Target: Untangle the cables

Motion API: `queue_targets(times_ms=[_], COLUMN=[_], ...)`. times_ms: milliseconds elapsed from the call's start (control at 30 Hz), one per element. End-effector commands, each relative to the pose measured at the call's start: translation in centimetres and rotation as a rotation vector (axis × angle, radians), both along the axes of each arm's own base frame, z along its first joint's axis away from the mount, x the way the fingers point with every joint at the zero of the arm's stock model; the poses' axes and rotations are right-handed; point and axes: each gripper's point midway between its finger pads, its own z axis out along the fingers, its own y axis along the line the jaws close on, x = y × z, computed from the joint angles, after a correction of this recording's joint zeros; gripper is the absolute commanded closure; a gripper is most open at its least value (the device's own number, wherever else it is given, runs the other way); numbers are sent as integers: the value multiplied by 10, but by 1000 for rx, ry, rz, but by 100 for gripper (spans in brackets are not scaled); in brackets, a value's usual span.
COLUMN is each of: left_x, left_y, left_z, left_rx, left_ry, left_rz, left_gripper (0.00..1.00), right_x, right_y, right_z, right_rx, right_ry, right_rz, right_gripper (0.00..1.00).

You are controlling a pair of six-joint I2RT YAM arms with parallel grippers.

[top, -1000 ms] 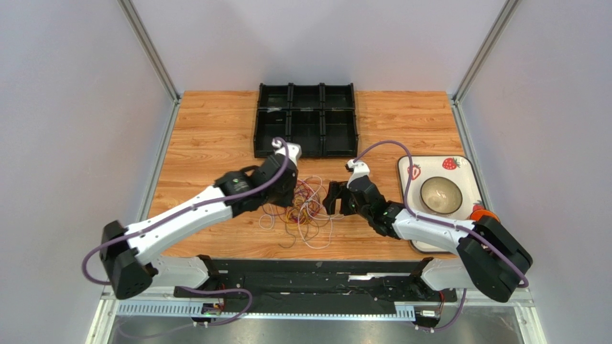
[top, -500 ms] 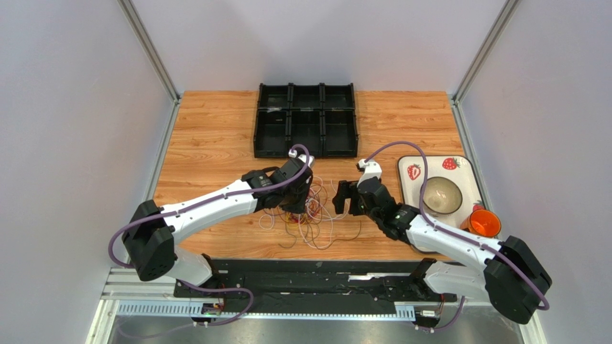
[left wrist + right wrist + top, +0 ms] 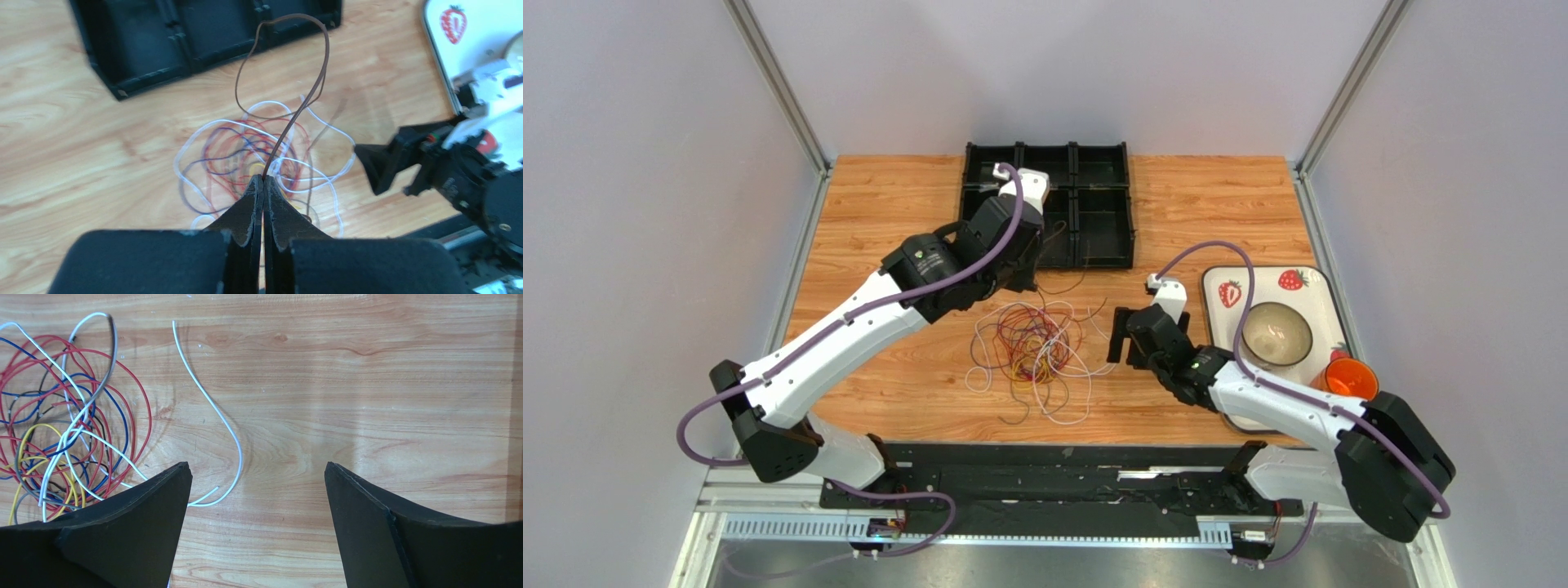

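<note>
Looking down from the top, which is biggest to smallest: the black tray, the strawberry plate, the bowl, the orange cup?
1. The black tray and the strawberry plate look about alike, and each is partly hidden, so I can't rank them.
2. The bowl.
3. The orange cup.

Two arms on show, left arm (image 3: 854,325) and right arm (image 3: 1271,398), and a claw apiece: left claw (image 3: 264,179), right claw (image 3: 256,471), so two. One desk (image 3: 891,221). One black tray (image 3: 1101,186) on it, six compartments, two rows of three. One plate (image 3: 1308,300), three strawberry prints showing. One bowl (image 3: 1274,333), one orange cup (image 3: 1351,380). Now the cables (image 3: 1032,343): one heap, and the strand count is beyond me, but I pick out five colours, red, blue, yellow, white and a dark one. And one brown cable (image 3: 319,61) on its own, pinched in the left claw.
</note>
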Motion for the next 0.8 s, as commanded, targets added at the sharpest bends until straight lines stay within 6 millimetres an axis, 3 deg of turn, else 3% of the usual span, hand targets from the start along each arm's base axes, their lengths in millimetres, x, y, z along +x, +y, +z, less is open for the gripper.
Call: queue_targets(times_ms=[0,300,333,400,433,467,533,567,767], left_x=[27,106,117,135,147,158,177,189,240], left_y=[37,65,65,74,73,80,83,90,99], left_z=[47,107,104,121,117,132,136,148,169], left_rx=[108,253,285,263,288,254,277,252,296], left_ry=[-166,-436,-442,-475,-474,-506,-539,-592,-755], left_rz=[124,316,321,363,364,394,405,455,565], left_gripper=[100,100,100,100,100,100,100,100,100], right_x=[6,6,6,7,7,7,7,7,8], right_y=[-5,2,3,3,3,3,2,2,3], right_z=[12,8,9,9,9,9,9,9,7], right_rx=[47,41,41,43,43,44,44,42,36], right_ry=[-63,-42,-42,-41,-44,-44,-44,-44,-37], right_rz=[-53,-13,-10,-13,-15,-18,-22,-23,-19], right_gripper=[16,16,16,16,16,16,16,17,17])
